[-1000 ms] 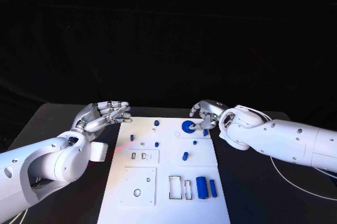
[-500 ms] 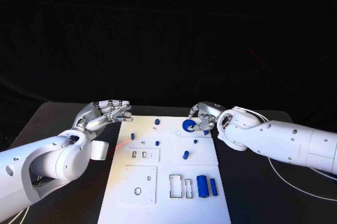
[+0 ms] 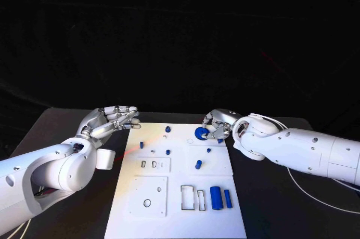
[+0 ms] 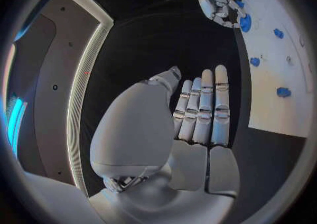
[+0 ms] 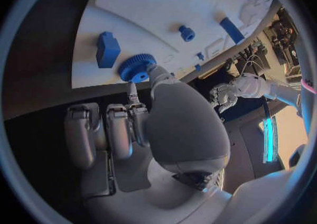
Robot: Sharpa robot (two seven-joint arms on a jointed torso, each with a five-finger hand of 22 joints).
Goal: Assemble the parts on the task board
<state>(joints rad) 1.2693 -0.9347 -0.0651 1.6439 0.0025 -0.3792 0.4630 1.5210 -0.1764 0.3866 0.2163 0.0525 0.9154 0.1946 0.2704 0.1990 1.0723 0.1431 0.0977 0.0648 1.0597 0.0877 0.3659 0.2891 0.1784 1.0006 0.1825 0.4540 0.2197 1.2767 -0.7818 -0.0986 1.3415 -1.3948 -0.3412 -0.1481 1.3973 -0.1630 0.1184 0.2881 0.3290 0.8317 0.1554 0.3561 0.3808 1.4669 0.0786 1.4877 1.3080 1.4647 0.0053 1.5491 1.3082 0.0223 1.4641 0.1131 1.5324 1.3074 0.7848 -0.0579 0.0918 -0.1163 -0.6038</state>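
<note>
No brand, label or writing can be read on anything here.

The white rectangular task board lies in the middle of the black counter. Its near part carries one large blue cylindrical part with one thinner blue bar just beside it, next to two empty rectangular slots. One short blue peg stands near the board's middle. Further back, several small blue pieces are scattered; they are too small to count surely.

At the board's far right corner sits one round blue toothed gear. The right hand is at it, fingers curled, with thumb and a fingertip touching the gear's edge; whether they actually pinch it cannot be told. One blue block stands beside the gear.

The left hand hovers off the board's far left corner, holding nothing, its fingers partly curled and side by side.
</note>
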